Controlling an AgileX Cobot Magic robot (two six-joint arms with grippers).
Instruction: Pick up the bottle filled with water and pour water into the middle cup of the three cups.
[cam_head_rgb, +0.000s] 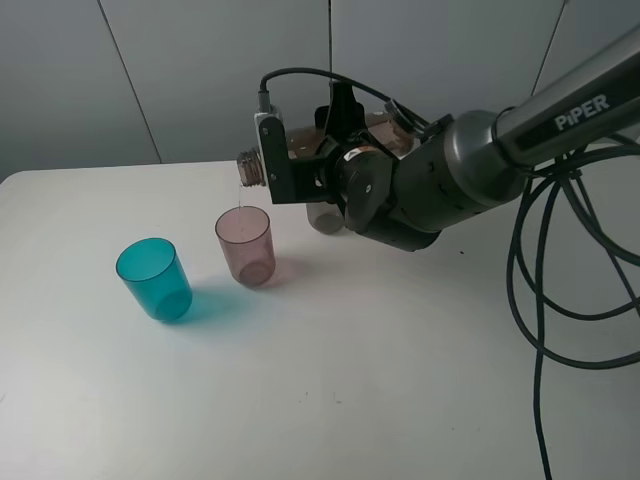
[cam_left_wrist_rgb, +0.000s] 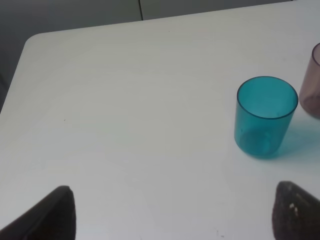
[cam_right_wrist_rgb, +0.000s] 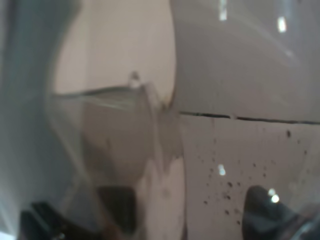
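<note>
My right gripper (cam_head_rgb: 312, 165) is shut on the smoky brown bottle (cam_head_rgb: 249, 168), held tipped on its side above the table. Its open threaded neck points left, just over the pale pink middle cup (cam_head_rgb: 245, 245). A thin stream of water runs from the neck down into that cup. The teal-blue cup (cam_head_rgb: 154, 278) stands left of the pink one. The smoky grey cup (cam_head_rgb: 325, 218) is mostly hidden behind the right gripper. In the right wrist view the bottle (cam_right_wrist_rgb: 125, 130) fills the frame with water inside. My left gripper (cam_left_wrist_rgb: 172, 215) is open and empty, near the teal cup (cam_left_wrist_rgb: 265, 117).
The white table (cam_head_rgb: 330, 380) has a rounded far left corner (cam_left_wrist_rgb: 35, 42). Black cables (cam_head_rgb: 560, 280) hang over the table's right side. The pink cup shows at the right edge of the left wrist view (cam_left_wrist_rgb: 312, 87).
</note>
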